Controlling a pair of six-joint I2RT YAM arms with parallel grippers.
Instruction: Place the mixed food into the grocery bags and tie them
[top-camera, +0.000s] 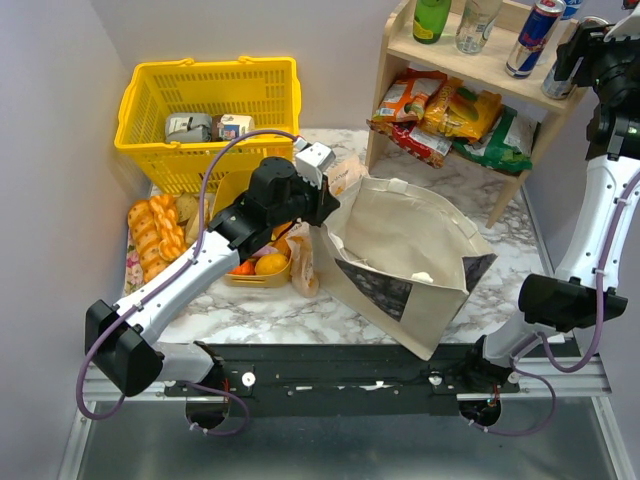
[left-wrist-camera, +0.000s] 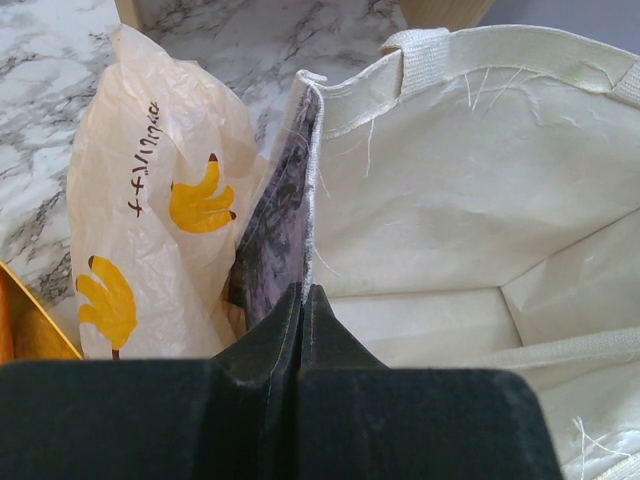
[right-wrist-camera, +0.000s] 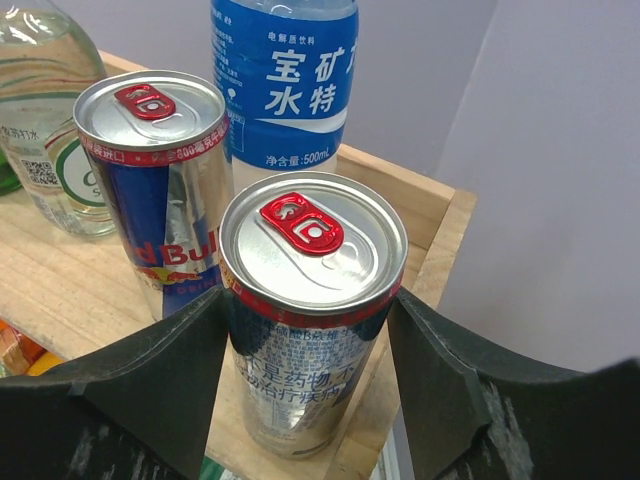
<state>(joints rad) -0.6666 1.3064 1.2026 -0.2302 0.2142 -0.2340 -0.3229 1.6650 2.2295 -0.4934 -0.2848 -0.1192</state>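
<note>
The beige canvas tote lies open on the marble table. My left gripper is shut on its left rim, the fingertips pinching the cloth. The peach bag with yellow fruit prints stands crumpled just left of the tote. Oranges and lemons sit in a yellow tray under my left arm. Up on the wooden shelf, my right gripper is closing round a blue-silver drink can, a finger at each side, and the can stands upright on the board. A second can stands beside it.
A yellow shopping basket sits at the back left and braided bread loaves at the table's left edge. Snack packets fill the shelf's lower level. A blue-label water bottle and a glass bottle stand behind the cans.
</note>
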